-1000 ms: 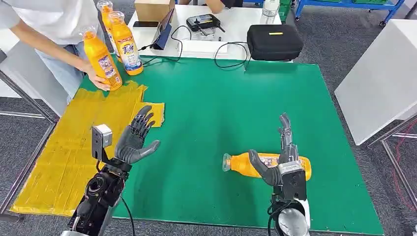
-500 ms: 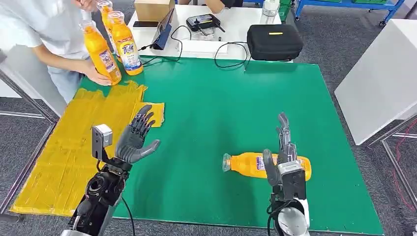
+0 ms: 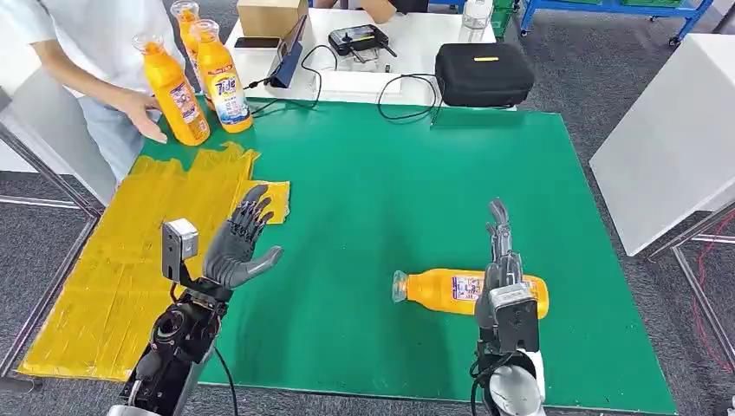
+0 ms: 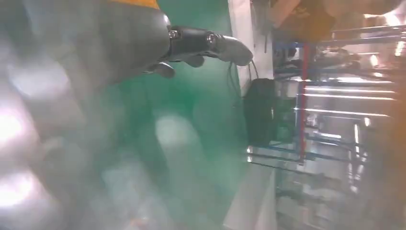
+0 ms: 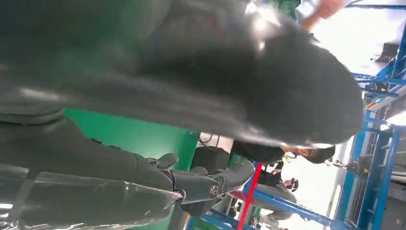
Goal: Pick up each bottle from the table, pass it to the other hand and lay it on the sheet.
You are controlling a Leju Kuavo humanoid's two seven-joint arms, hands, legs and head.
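Observation:
An orange bottle (image 3: pixel 442 290) lies on its side on the green mat (image 3: pixel 390 191), cap pointing left. My right hand (image 3: pixel 501 264) stands edge-on over the bottle's right part, fingers straight and pointing away from me, thumb drawn in; it holds nothing. My left hand (image 3: pixel 238 247) hovers open at the mat's left side beside the yellow sheet (image 3: pixel 121 260). The left wrist view shows its dark fingers (image 4: pixel 206 42) above the mat. In the right wrist view, blurred fingers (image 5: pixel 206 184) stretch over the mat.
Three orange bottles (image 3: pixel 176 94) stand at the mat's far left corner, a person's hand (image 3: pixel 143 113) just beside them. Behind the mat a white table (image 3: pixel 416 39) carries a black bag (image 3: pixel 484 74), a cardboard box (image 3: pixel 271 16) and cables. A white panel (image 3: pixel 676 147) stands at right.
My right thumb has swung in from the left toward the palm over the lying bottle. The person set a bottle upright and let go of it. My left hand has not moved.

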